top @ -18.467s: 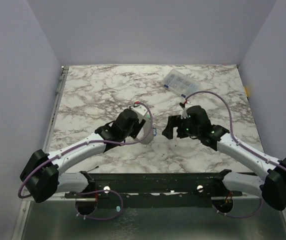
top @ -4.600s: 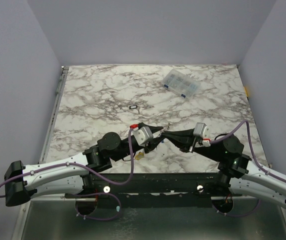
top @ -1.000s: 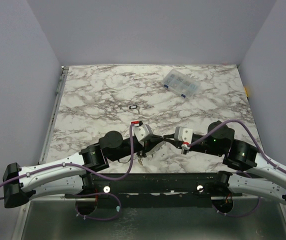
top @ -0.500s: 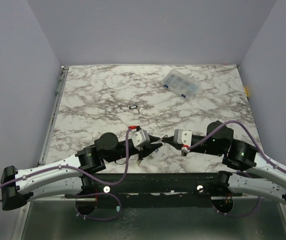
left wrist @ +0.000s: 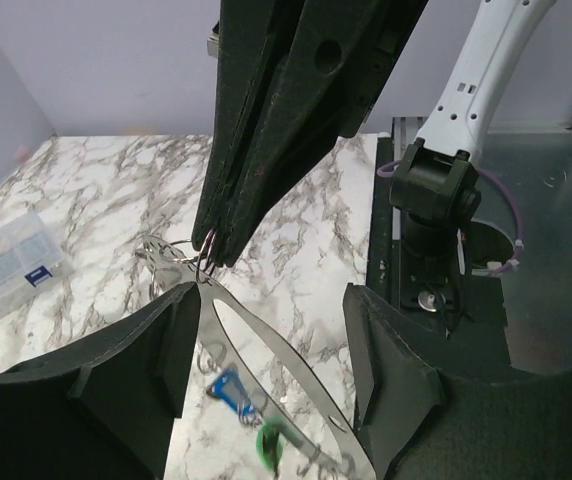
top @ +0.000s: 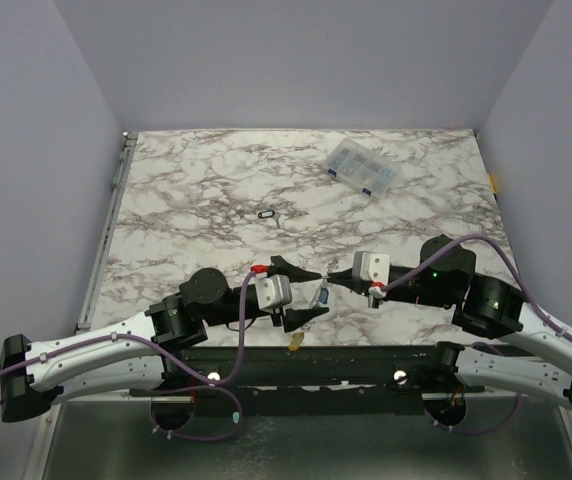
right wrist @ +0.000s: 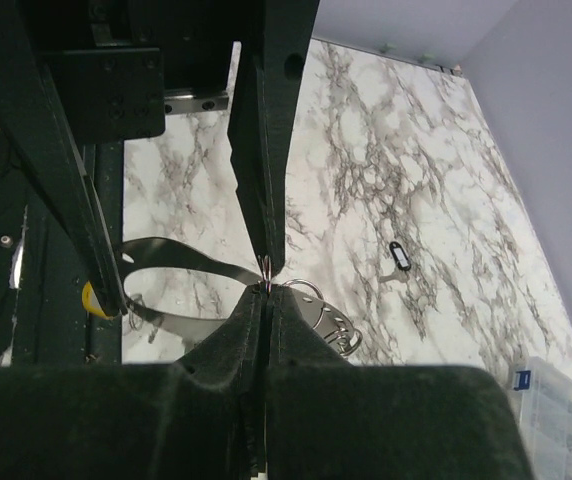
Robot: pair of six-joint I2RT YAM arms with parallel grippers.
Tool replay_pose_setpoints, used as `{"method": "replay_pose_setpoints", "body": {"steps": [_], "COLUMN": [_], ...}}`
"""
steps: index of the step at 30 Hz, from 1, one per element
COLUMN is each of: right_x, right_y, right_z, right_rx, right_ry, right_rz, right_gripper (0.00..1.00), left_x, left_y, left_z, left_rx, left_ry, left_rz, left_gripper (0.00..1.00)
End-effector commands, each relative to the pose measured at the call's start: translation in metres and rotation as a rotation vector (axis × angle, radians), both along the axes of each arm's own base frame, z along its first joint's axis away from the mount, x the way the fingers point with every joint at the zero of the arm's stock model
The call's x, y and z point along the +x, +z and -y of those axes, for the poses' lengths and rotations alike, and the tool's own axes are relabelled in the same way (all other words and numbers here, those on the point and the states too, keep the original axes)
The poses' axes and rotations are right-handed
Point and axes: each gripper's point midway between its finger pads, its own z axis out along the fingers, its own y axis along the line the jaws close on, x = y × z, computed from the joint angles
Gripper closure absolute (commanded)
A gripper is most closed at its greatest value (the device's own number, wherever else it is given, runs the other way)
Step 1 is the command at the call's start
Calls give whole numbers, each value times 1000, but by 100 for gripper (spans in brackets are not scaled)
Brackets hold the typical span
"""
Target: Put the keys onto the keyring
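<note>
My right gripper [top: 334, 278] is shut on the top edge of the keyring [left wrist: 285, 361], a flat grey metal hoop hanging above the table. A blue key [left wrist: 230, 394] and a green key [left wrist: 267, 446] dangle from its lower part. My left gripper [left wrist: 271, 300] stands open, one finger on each side of the keyring [right wrist: 166, 262], gripping nothing. A yellow key [top: 294, 342] hangs from it above the table's near edge, half hidden behind a left finger in the right wrist view. The black-rimmed oval key [top: 266, 214] lies alone mid-table.
A clear plastic compartment box [top: 363, 167] sits at the back right. The black mounting rail [top: 366, 362] runs along the near edge on the near side of both grippers. Grey walls close off the table's left, right and back.
My left gripper has opened from shut and drawn back a little to the left. The right gripper stays shut on the keyring. The yellow key now shows above the near edge.
</note>
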Motion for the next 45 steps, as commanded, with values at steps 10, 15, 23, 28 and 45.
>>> {"method": "replay_pose_setpoints", "body": {"steps": [10,15,23,28,45], "right_x": [-28,-27,-19,-3,12], "right_y": [41,56,55,57,65], "right_z": [-2,-4,-8,-9,-6], "right_rx": [154,319,474,578,704], "right_ry": [91,67,37,-27,-85], "right_rz": [-104,-144,-145,-126,-62], "right_gripper": [99,99,99,99,99], "left_x": [2,-4,-4,-3,17], "left_y": [18,22,35,40,46], "left_z": [-4,-5,-6,-1,-25], "left_rx": [-113,-146,-206,-217,-195], "left_ry": [17,-10,-3,-3,150], "left_rz": [77,83,47,-7,-44], "left_gripper": [40,44,69,82,42]}}
